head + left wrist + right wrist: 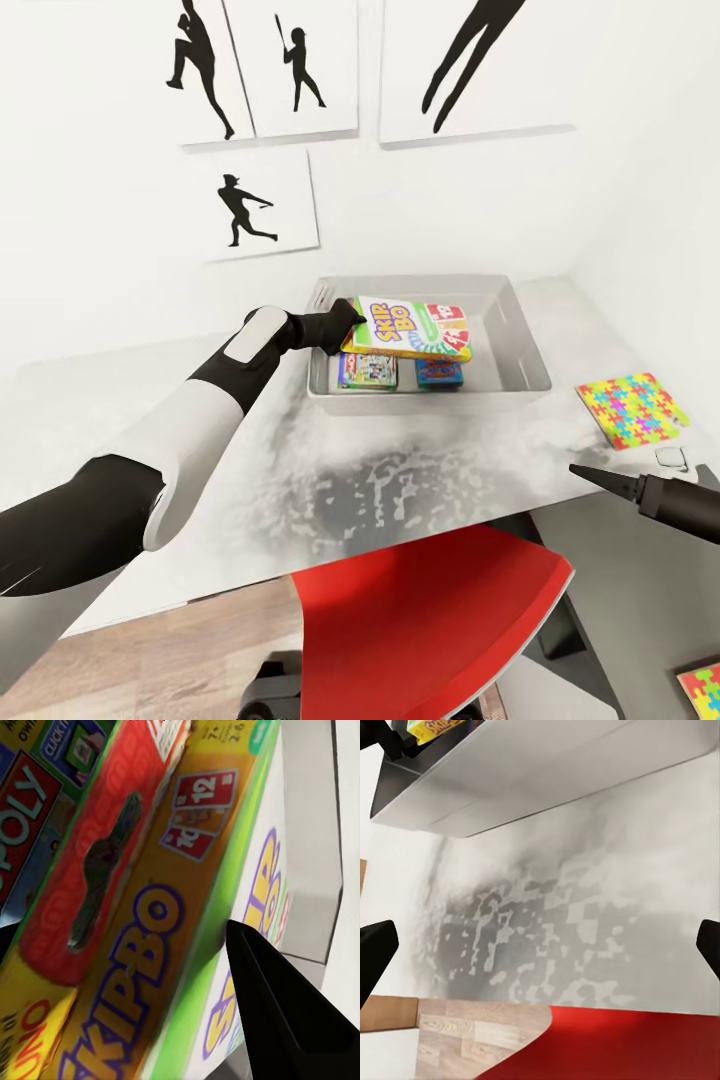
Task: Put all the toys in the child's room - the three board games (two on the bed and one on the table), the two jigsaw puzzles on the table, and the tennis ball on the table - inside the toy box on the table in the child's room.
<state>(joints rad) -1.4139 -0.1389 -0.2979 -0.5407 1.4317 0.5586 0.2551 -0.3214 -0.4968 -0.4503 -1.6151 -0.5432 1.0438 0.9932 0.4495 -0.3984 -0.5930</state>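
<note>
The left gripper (347, 318) reaches into the toy box (525, 340) at the far side of the table (200, 440) and grips the left edge of the SKIP-BO box (400, 328), which is tilted above the MONOPOLY box (367, 370) and a smaller blue box (440, 373). The right gripper (592, 477) hovers over the near right part of the table, its fingers far apart, holding nothing. A jigsaw puzzle (634, 410) lies just right of the toy box.

White wall (90, 230), silhouette posters (262, 205), red chair (430, 625), wood floor (190, 655).
</note>
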